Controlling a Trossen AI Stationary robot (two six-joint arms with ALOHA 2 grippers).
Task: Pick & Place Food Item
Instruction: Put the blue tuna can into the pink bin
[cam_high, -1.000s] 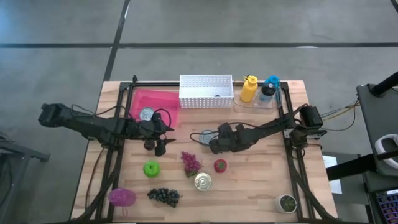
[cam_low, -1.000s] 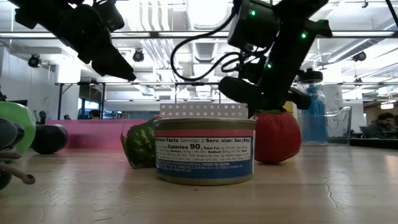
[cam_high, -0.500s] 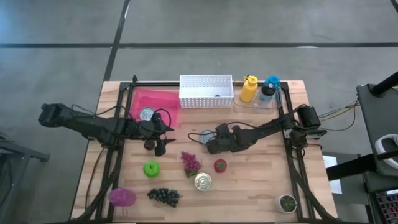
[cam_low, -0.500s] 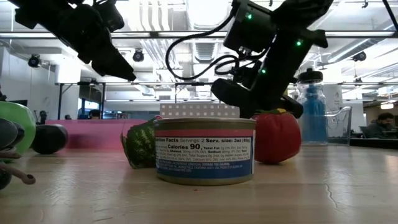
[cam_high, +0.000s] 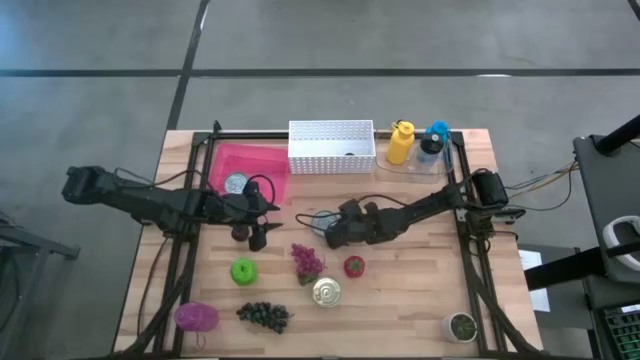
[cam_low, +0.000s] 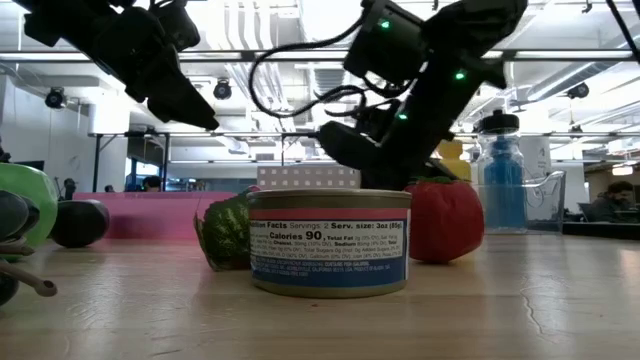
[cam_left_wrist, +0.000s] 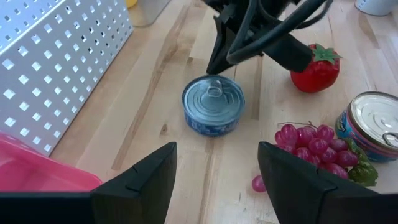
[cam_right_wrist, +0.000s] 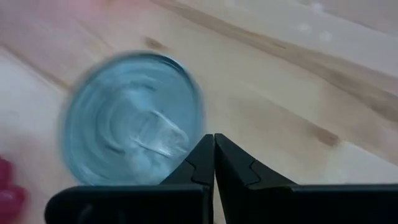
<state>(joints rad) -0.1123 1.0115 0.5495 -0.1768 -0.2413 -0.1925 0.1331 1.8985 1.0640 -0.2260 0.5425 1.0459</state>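
Three cans (cam_high: 323, 292), two grape bunches (cam_high: 263, 315), right gripper (cam_high: 327, 236) pressed together, left gripper (cam_high: 257, 236) spread.

Nutrition label on can (cam_low: 329, 243) nearest the low camera, reading "Calories 90", "Servings: 2, Serv. size: 3oz (85g)", smaller print unreadable

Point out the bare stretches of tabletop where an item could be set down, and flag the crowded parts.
Bare wood lies between the strawberry and the small pot at the right front corner, and along the right side below the water bottles. The middle is crowded: blue can, red grapes, open can, green apple and both grippers.
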